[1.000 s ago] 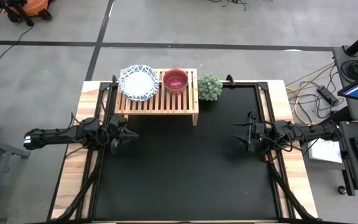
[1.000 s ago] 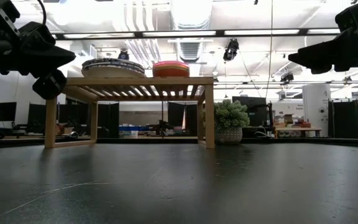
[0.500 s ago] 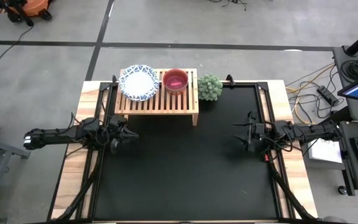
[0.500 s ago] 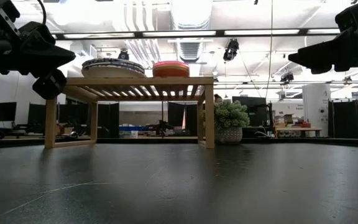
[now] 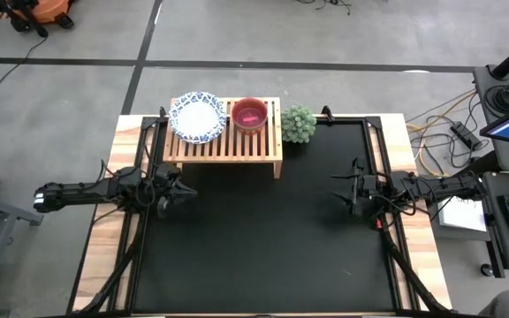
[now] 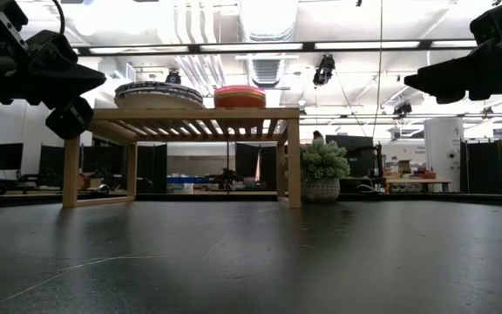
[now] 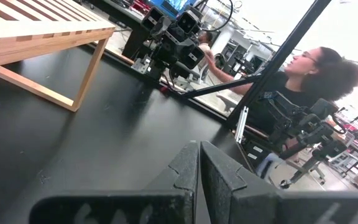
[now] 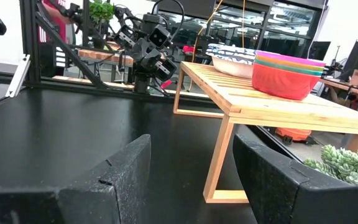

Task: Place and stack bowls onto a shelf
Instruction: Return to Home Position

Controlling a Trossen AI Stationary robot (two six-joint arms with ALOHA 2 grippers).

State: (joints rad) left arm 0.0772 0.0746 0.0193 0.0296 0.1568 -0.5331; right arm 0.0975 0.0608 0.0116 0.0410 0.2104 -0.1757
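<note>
Left claw (image 5: 178, 193), pinched together, hangs at the left of the desk (image 5: 263, 238); my right claw (image 5: 343, 196), spread apart, hangs opposite. Bowls (image 5: 198, 117) sit stacked on the shelf (image 5: 228, 147). I judge only homing both arms remains.

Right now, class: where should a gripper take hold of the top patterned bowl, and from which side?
Probably its rim, from above: the top patterned bowl lies upright and shallow, nested in its stack on the shelf, so only the rim is free.
</note>
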